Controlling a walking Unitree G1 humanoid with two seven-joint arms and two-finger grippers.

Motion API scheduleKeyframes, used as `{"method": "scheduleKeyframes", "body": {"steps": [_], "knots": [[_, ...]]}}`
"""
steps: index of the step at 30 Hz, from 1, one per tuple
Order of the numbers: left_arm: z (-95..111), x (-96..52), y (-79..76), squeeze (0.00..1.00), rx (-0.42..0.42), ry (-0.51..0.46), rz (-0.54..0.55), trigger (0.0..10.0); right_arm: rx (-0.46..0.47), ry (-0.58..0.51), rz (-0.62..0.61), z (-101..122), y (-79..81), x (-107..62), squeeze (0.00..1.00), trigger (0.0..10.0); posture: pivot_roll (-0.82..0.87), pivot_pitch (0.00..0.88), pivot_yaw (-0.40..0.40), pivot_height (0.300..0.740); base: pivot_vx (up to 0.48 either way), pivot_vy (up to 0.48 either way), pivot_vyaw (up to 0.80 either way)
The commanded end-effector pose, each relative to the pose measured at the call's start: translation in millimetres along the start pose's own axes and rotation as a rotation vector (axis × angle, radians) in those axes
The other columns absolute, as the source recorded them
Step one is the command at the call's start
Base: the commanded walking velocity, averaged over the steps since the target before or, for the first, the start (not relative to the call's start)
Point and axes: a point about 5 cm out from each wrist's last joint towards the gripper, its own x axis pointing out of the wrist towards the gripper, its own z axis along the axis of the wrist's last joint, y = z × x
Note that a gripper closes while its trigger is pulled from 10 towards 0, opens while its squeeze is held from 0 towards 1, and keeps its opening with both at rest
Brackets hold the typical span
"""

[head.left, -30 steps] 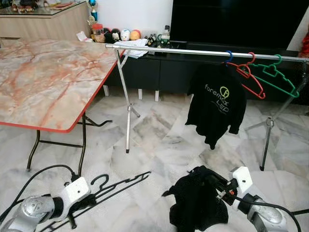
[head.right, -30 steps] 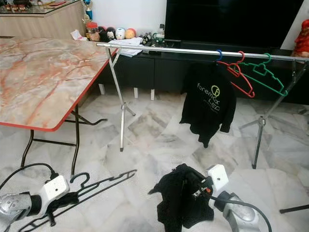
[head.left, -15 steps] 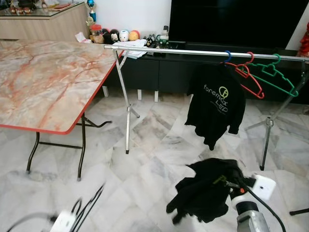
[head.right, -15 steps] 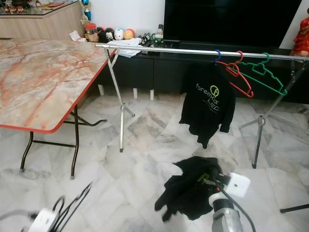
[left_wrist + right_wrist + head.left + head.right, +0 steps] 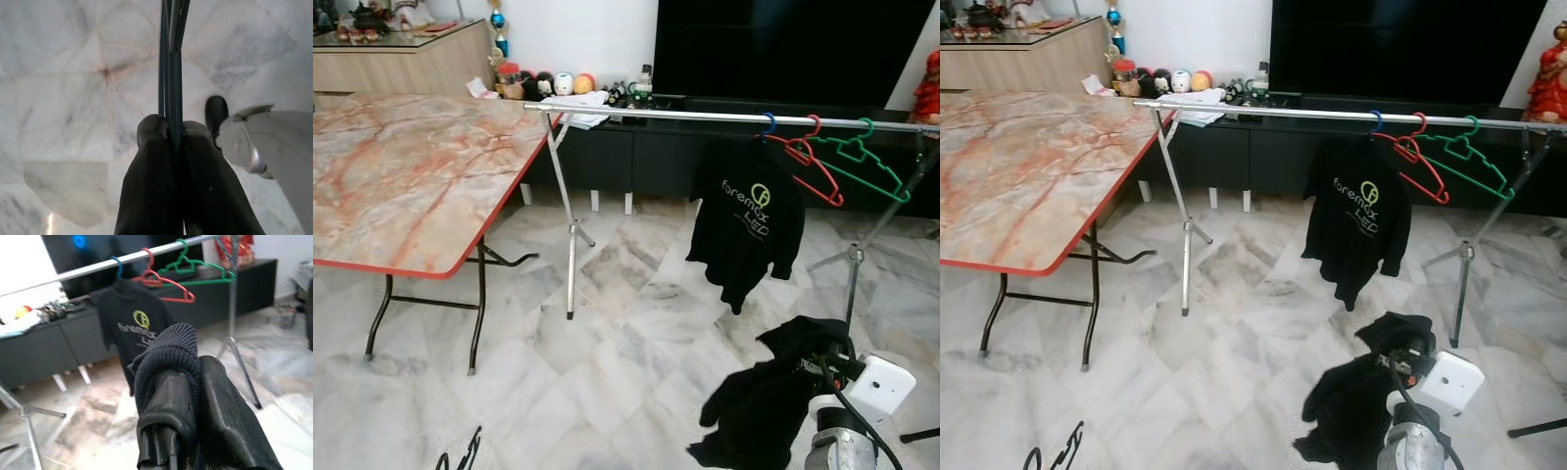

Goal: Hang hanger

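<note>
Marble floor (image 5: 607,362) in pale grey and white spreads across a living room. A long silver clothes rail (image 5: 705,115) on thin metal legs crosses the middle of the room, in front of a low black cabinet (image 5: 636,157) and a large dark screen (image 5: 783,49). Near the rail's right end hang a black printed T-shirt (image 5: 749,220) on a blue hook, a bare red hanger (image 5: 811,166) and a bare green hanger (image 5: 862,162), all close together. To the left stands a folding table (image 5: 411,176) with a marbled pink top and a red edge; small figurines (image 5: 548,82) line the cabinet behind it.

The right hand (image 5: 193,377) is low in the right foreground, clenched on a bunched black garment (image 5: 773,401) whose loose folds droop beneath it, short of the rail. In the right wrist view a knitted edge of that cloth wraps over one black finger (image 5: 168,411), with the rail and hung items beyond.

The left hand (image 5: 172,128) is clamped tight on the thin dark bars of a black hanger (image 5: 170,68), which run straight out from between its fingertips above the floor. In the head views only a tip of this hanger (image 5: 460,457) appears at the lower left edge, far from the rail.
</note>
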Motion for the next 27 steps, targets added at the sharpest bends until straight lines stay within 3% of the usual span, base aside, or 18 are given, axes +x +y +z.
{"method": "scheduleKeyframes", "body": {"steps": [1,6,27], "knots": [[-7.4,-1.4,2.9,0.0,-0.046,0.037,0.027,10.0,-0.016,-0.034,0.024,8.8,7.5,4.5,0.0,10.0,0.01,0.0,0.013,0.74,0.0,0.0,0.0],[-7.4,-0.9,0.2,0.0,-0.067,0.036,0.032,10.0,-0.018,-0.031,0.047,9.2,13.5,6.7,0.0,10.0,0.02,0.0,0.004,0.74,0.0,0.276,0.0],[4.9,2.9,-3.3,0.0,-0.061,0.021,0.025,10.0,-0.063,-0.032,0.126,10.2,32.4,11.1,0.0,10.0,0.02,0.0,0.008,0.74,0.0,0.48,0.0]]}}
